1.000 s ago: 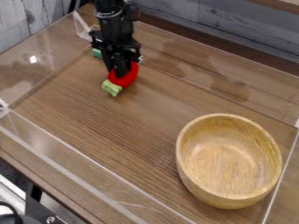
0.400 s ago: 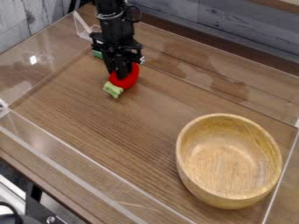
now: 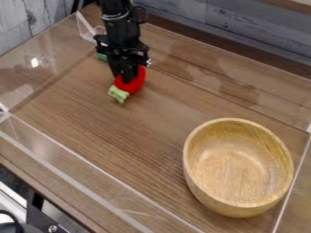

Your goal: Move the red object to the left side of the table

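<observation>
The red object is a small round bright-red toy with a light-green stem end pointing toward the front left. It rests low on the brown wood-grain table, in the back-left area. My black gripper points straight down over it, its fingers closed around the red body. The fingers hide the toy's upper part.
A large wooden bowl sits at the front right. Low clear acrylic walls border the tabletop on the left, front and right. Bare wood lies between the toy and the bowl.
</observation>
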Tool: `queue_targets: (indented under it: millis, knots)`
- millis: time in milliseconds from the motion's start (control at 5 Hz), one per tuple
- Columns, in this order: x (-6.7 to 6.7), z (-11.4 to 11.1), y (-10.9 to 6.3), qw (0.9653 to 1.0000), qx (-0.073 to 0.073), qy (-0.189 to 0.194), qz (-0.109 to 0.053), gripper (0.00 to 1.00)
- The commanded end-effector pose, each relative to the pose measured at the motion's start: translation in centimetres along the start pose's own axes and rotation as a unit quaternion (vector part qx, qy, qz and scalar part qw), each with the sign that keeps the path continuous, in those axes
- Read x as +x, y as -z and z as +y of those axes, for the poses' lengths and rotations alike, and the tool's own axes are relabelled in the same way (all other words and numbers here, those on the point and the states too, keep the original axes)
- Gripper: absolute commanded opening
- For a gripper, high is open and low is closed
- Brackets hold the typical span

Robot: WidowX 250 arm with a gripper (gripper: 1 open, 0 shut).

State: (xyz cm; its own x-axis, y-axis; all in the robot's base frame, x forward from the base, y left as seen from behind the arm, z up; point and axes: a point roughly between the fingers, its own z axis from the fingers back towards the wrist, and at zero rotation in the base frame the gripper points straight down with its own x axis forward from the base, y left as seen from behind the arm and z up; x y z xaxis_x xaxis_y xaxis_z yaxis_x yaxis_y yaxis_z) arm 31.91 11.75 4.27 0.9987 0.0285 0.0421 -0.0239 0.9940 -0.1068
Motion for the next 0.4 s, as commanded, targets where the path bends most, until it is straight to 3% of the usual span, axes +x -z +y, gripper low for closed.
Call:
queue_targets:
  millis: [0, 200]
  knots:
    - [1.19, -0.08, -1.70, 0.9996, 0.009, 0.005, -0.026, 0.00]
    - [1.19, -0.19, -1.82, 0.9997, 0.006, 0.003, -0.026, 0.00]
